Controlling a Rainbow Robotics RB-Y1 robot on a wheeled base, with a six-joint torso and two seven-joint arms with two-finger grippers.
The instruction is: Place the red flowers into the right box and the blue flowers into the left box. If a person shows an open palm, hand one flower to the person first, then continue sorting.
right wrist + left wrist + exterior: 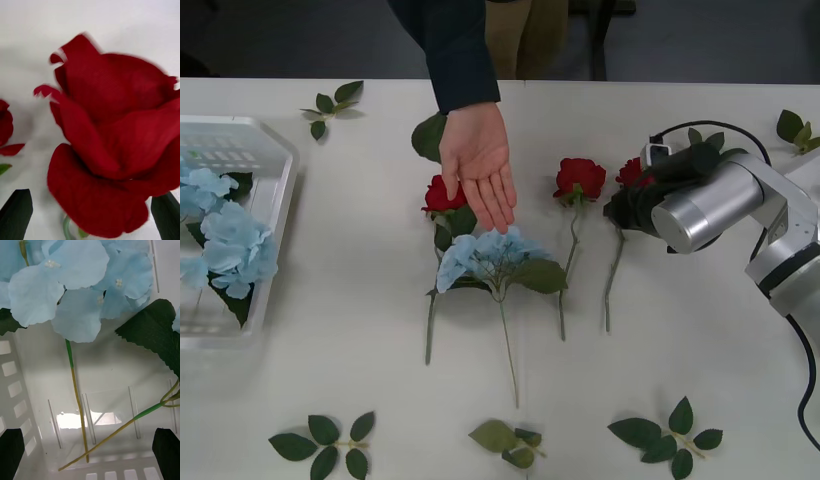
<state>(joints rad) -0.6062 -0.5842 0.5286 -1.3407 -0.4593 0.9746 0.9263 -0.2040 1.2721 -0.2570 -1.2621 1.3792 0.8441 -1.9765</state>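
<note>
A person's open palm [477,165] reaches from a dark sleeve over the middle of the table. Under it lie a red flower [442,195] and a blue flower [490,255]; a second red flower [580,178] lies to their right. My right gripper [622,208] hovers over a third red flower [632,170]; its bloom [112,135] sits just beyond the open right gripper [90,195]. The left box [275,150] holds blue flowers [225,235]. Over that box's floor [108,371] and blue petals [63,281], my left gripper [90,435] is open and empty. The right box is mostly out of view.
Loose green leaf sprigs lie at the back left [330,100], front left [325,445], front middle [510,440], front right [665,435] and back right [795,128]. The person stands behind the table's far edge.
</note>
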